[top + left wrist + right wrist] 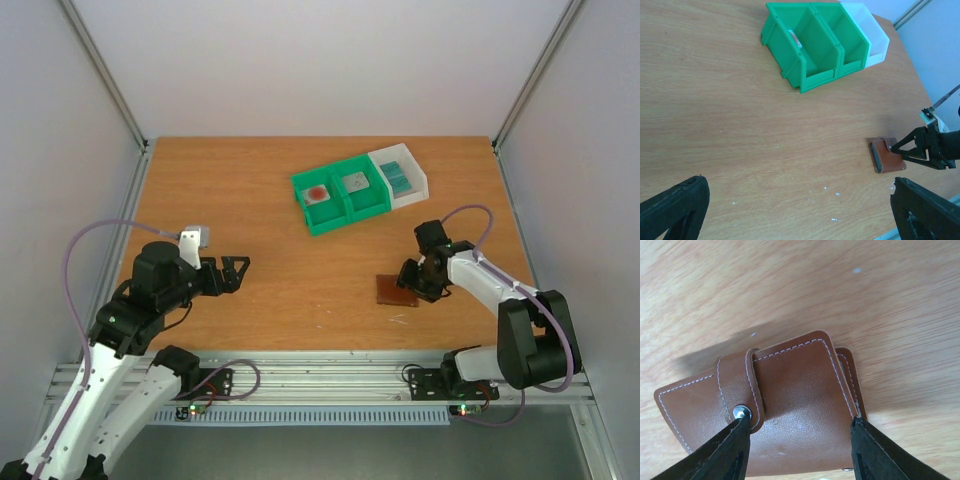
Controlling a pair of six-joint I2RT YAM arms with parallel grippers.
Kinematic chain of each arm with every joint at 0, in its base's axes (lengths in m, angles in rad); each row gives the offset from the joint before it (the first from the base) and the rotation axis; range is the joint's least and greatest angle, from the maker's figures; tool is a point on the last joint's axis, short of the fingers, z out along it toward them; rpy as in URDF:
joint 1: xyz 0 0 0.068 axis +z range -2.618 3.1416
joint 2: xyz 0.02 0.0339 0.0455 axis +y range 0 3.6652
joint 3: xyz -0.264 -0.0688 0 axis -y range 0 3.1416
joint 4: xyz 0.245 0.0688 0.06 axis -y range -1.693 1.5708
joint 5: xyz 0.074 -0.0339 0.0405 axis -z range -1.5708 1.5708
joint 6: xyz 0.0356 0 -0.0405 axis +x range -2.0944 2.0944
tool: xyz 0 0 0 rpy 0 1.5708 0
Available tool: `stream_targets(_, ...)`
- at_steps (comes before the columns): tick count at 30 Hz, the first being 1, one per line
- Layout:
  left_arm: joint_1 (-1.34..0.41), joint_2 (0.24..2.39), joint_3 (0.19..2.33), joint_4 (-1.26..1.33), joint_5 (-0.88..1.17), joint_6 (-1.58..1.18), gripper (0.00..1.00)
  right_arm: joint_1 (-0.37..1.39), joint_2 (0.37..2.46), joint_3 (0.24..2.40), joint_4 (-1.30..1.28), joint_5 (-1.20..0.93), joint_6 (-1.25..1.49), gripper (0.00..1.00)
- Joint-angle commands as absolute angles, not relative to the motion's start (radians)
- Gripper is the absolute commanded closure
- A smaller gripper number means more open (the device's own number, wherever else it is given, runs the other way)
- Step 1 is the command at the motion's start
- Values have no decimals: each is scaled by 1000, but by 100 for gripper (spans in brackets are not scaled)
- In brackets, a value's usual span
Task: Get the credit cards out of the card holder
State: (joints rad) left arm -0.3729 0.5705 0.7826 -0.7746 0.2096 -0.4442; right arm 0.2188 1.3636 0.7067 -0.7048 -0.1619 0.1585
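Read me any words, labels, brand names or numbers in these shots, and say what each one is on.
No text can be read anywhere.
The card holder: plain brown leather, white stitching, metal snap, no lettering.
The green bins and white bin: no labels visible.
The credit cards and tiles in the bins: too small to tell any print.

The card holder is a small brown leather wallet with white stitching. It is folded shut, and its tab is laid over the top panel. It lies flat on the wooden table, near the front right. Teal credit cards lie in the white bin at the back.
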Motion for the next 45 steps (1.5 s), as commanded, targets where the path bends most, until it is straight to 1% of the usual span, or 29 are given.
stream_targets(1, -376, 577, 782, -756, 215, -445, 1, 277, 1339, 666, -665, -268, 174, 44)
stream_targets(9, -376, 613, 795, -771, 235, -441, 1, 465, 1329, 701, -664, -305, 281, 44)
stream_targets(14, -376, 651, 794, -771, 263, -443, 1, 548, 1300, 732, -700, -345, 291, 47)
stream_targets(17, -376, 683, 783, -757, 311, -466, 3, 550, 1281, 780, -770, -280, 233, 50)
stream_targets(20, -376, 745, 778, -743, 399, -494, 7, 548, 1276, 844, -838, -154, 152, 50)
stream_targets(24, -378, 818, 743, -686, 503, -540, 12, 530, 1330, 911, -852, -80, 67, 49)
stream_targets(28, -398, 844, 712, -664, 518, -559, 14, 489, 1425, 939, -812, -90, 21, 45)
stream_targets(34, -424, 863, 672, -602, 555, -606, 16, 442, 1560, 947, -754, -154, -49, 41)
stream_targets(36, -429, 861, 661, -592, 558, -626, 17, 439, 1583, 939, -747, -183, -60, 38)
stream_targets(38, -431, 850, 648, -582, 553, -634, 17, 439, 1585, 923, -736, -221, -66, 38)
stream_targets(41, -431, 839, 627, -568, 549, -641, 18, 439, 1568, 885, -711, -291, -66, 41)
stream_targets(45, -431, 855, 623, -572, 550, -641, 18, 464, 1551, 833, -681, -371, -42, 49)
